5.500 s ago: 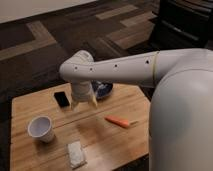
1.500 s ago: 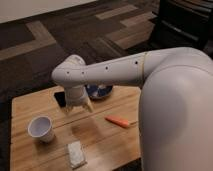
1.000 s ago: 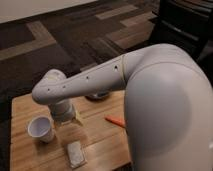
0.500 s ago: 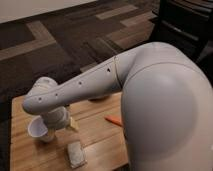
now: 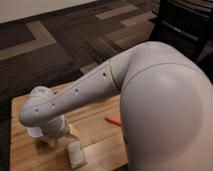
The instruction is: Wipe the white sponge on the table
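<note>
Low over the front left part of the light-brown wooden plank table (image 5: pixel 97 131), the robot's two-finger gripper (image 5: pixel 61 139) hangs under a pale grey wrist. Its tan fingers (image 5: pixel 73 131) stand spread, with nothing visibly caught between them. The small flat off-white rectangular sponge (image 5: pixel 76 154) lies on the table just beside the gripper, on the side toward the near edge and a little to the picture's right, and I judge the two to be apart rather than touching. The sponge's long axis runs roughly from the far side of the table toward the near edge, slightly slanted, so a downward reach would have to shift forward and right, with the fingers straddling the short width. Only one arm is present, so there is no choice of side. The white paper cup (image 5: pixel 34 133) is almost wholly hidden behind the wrist, with only a sliver of it showing. A thin orange object (image 5: pixel 113 120) lies farther right, its end cut off by the bulky white arm (image 5: pixel 165 105), which also hides the table's right side.
</note>
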{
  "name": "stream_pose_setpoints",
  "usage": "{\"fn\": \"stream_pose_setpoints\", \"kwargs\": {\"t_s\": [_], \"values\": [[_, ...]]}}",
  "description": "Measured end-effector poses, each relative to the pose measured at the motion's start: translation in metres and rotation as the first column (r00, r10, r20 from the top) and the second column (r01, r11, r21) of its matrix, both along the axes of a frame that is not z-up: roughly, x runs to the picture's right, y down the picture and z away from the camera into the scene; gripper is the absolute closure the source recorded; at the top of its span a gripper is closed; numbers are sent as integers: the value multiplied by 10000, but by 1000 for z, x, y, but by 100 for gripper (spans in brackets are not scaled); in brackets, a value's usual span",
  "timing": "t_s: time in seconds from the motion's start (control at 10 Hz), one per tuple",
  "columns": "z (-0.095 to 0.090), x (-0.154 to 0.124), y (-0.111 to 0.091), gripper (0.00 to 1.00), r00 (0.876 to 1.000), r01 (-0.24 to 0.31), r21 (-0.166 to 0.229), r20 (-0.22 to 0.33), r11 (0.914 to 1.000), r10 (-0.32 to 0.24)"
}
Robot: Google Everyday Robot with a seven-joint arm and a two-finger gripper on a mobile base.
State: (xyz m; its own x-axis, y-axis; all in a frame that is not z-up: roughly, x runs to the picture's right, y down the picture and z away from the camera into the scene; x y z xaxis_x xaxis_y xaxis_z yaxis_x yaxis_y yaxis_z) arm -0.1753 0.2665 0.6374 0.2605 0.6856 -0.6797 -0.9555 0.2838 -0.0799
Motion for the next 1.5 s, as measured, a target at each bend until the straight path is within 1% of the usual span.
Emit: {"fn": "stream_pose_setpoints", "kwargs": {"t_s": [0.2, 0.3, 0.4, 0.5, 0.6, 0.7, 0.8, 1.0, 1.1, 1.3, 1.4, 1.5], "values": [[1, 2, 2, 35, 10000, -17, 0, 18, 10000, 17], [3, 1, 6, 35, 9999, -50, -31, 165, 10000, 50], [12, 3, 10, 35, 9987, 23, 5, 511, 10000, -24], [21, 4, 19, 35, 9938, 220, -26, 1094, 9998, -216], [28, 6, 31, 35, 9850, 486, -98, 1660, 9988, -463], [33, 10, 40, 35, 9786, 650, -167, 1965, 9977, -604], [36, 17, 46, 35, 9752, 780, -208, 2093, 9967, -719], [39, 26, 51, 35, 9725, 924, -206, 2167, 9955, -857], [40, 29, 52, 40, 9725, 964, -210, 2147, 9951, -897], [42, 33, 51, 63, 9754, 999, -199, 1996, 9948, -939], [40, 31, 48, 76, 9756, 1038, -153, 1960, 9945, -988], [38, 31, 44, 87, 9768, 1095, -116, 1863, 9939, -1055]]}}
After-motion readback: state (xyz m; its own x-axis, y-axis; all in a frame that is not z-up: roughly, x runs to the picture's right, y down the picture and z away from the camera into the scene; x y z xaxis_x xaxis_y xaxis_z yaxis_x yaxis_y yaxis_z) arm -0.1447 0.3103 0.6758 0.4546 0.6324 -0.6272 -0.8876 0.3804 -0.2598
